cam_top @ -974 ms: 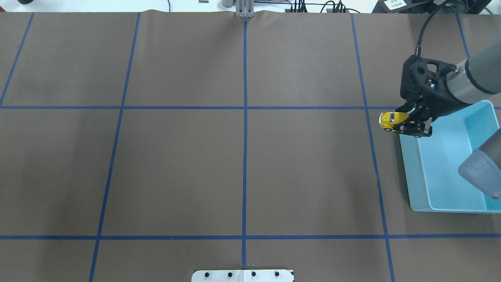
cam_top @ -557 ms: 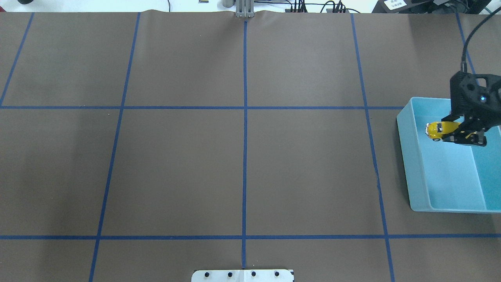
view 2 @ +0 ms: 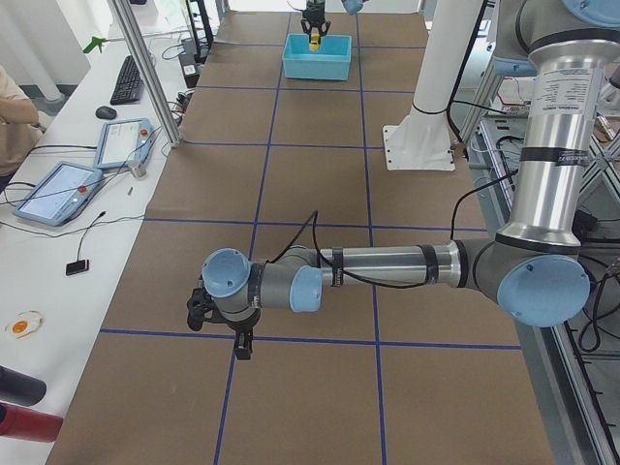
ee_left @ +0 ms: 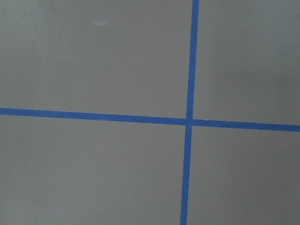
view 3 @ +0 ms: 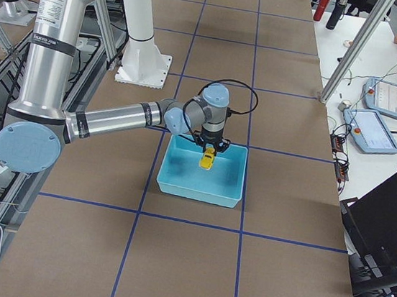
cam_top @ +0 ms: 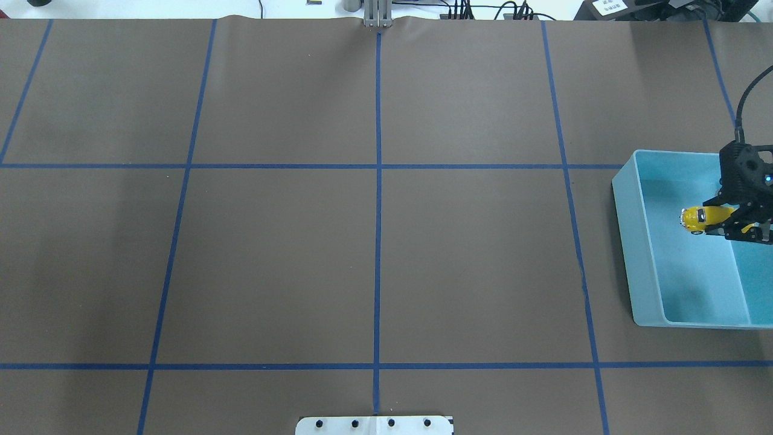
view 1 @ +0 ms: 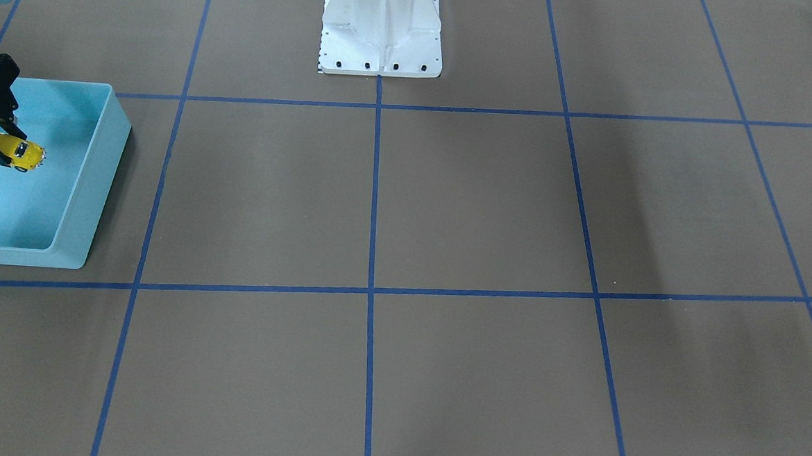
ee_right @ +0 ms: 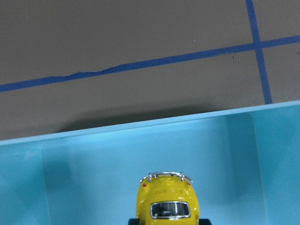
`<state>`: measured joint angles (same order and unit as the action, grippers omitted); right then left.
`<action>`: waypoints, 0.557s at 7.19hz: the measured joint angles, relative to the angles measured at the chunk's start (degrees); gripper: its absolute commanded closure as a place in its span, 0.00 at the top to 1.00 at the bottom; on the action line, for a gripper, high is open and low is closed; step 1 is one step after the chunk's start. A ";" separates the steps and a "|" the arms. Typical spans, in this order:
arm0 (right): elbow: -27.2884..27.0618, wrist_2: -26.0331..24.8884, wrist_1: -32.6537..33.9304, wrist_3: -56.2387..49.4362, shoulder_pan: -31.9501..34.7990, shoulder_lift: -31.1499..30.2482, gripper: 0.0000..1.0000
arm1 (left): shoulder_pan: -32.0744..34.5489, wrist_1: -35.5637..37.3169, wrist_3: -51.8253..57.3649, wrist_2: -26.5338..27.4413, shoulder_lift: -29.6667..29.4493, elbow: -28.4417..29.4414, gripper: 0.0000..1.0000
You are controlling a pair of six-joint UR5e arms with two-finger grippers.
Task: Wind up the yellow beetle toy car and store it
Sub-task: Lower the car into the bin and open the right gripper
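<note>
The yellow beetle toy car (cam_top: 697, 216) is gripped by its end in my right gripper (cam_top: 728, 221), which is shut on it. Both hang inside the outline of the light blue bin (cam_top: 623, 205) at the table's right side. The right wrist view looks down on the car (ee_right: 166, 199), with the bin's floor and wall (ee_right: 140, 136) beyond it. From the front, the car (view 1: 16, 154) sits over the bin (view 1: 96, 170). My left gripper (view 2: 221, 325) hovers low over the table at the far end; I cannot tell whether it is open or shut.
Blue tape lines (cam_top: 377, 181) divide the brown table cover into squares. The white robot base (view 1: 381, 32) stands at the table's edge. The left wrist view shows only a tape crossing (ee_left: 189, 121). Tablets and a keyboard lie on a side desk (view 2: 97, 145).
My right gripper has carried the car rightward, from just outside the bin's left rim to over the bin's interior, and a little toward the robot.
</note>
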<state>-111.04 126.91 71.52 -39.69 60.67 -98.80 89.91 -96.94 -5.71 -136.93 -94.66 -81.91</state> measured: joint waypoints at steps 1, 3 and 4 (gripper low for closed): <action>3.10 0.74 -5.28 -0.03 -0.01 -0.26 0.00 | 0.00 0.00 0.00 0.00 0.00 0.00 1.00; 7.68 2.03 -13.89 0.37 -0.28 -0.54 0.00 | 0.00 0.00 0.00 -0.02 0.00 -0.01 1.00; 9.06 2.54 -16.16 0.50 -0.60 -0.48 0.00 | -0.02 0.00 0.00 -0.06 0.00 -0.06 1.00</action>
<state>-101.98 129.44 55.36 -39.18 60.07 -99.29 89.89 -96.94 -5.71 -136.99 -94.66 -81.97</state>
